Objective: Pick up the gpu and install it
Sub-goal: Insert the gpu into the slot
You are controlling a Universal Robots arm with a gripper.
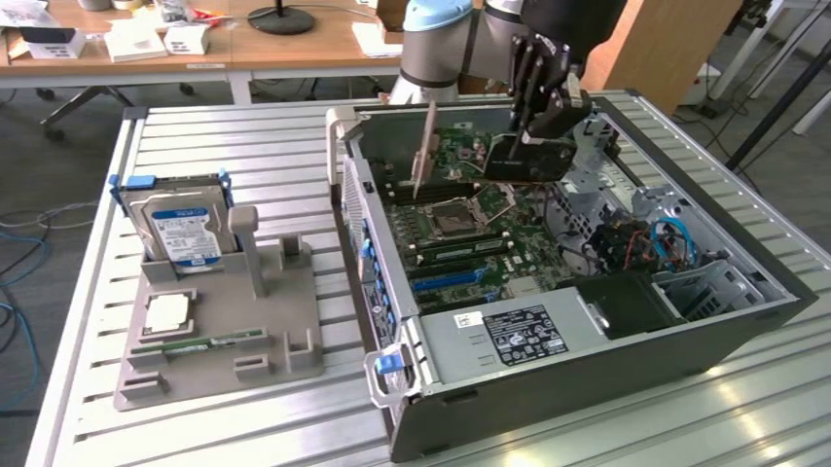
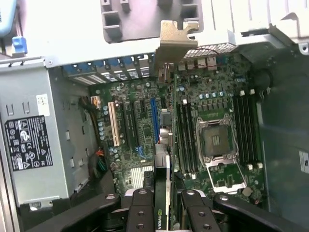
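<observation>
Gpu [image 2: 169, 164], just one, is hanging on edge over the motherboard [image 2: 212, 96] inside the case [image 1: 727, 321], long axis running from our single gripper [image 2: 166, 198], which is clamping it, toward the rear slots [image 2: 111, 70]

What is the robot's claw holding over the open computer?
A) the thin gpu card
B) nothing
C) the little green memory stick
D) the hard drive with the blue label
A: in the wrist view the gpu stands edge-on between the gripper fingers above the motherboard, while the hard drive sits in the grey holder.
</observation>
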